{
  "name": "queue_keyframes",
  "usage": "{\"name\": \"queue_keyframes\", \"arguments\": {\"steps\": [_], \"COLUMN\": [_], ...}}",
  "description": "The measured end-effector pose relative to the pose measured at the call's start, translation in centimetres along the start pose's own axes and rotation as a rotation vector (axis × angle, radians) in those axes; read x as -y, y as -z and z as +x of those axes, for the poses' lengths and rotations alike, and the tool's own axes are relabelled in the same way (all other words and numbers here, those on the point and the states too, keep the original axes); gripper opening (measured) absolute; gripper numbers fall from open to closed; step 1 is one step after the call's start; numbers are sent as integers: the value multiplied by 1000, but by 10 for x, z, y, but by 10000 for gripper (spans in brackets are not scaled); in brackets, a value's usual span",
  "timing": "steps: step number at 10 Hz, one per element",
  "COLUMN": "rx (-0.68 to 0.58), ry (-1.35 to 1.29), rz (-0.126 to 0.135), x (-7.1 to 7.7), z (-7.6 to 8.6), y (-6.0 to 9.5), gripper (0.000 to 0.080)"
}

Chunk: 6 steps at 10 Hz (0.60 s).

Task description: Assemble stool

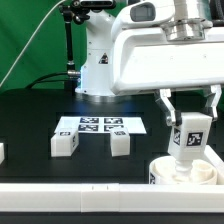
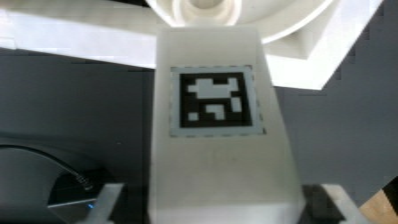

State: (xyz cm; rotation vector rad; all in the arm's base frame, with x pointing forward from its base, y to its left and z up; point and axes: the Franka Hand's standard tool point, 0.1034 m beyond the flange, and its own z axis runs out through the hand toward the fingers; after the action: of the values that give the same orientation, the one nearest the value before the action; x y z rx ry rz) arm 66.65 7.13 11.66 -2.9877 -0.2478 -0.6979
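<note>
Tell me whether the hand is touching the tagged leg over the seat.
Touching. The wrist view shows both fingers pressed against the sides of the leg; the hand grips it.

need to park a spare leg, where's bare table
Bare table between the loose legs and the rail; more at the exterior view's left of the marker board. Crowded at that view's right: the gripper holds a leg over the seat.

Both views bright, evenly lit, coarse in detail. White surfaces verge on glare. Wrist view soft; leg [image 2: 214,130] slightly blurred.
</note>
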Motion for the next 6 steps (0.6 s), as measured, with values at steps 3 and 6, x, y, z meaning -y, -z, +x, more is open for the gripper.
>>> {"name": "queue_keyframes", "arguments": {"steps": [3,6], "rx": [6,7], "ry": [-4,-1], "rz": [-3,-4], "x": [-3,-1], "z": [-10,-15], "y": [-3,-3], "gripper": [338,338]}}
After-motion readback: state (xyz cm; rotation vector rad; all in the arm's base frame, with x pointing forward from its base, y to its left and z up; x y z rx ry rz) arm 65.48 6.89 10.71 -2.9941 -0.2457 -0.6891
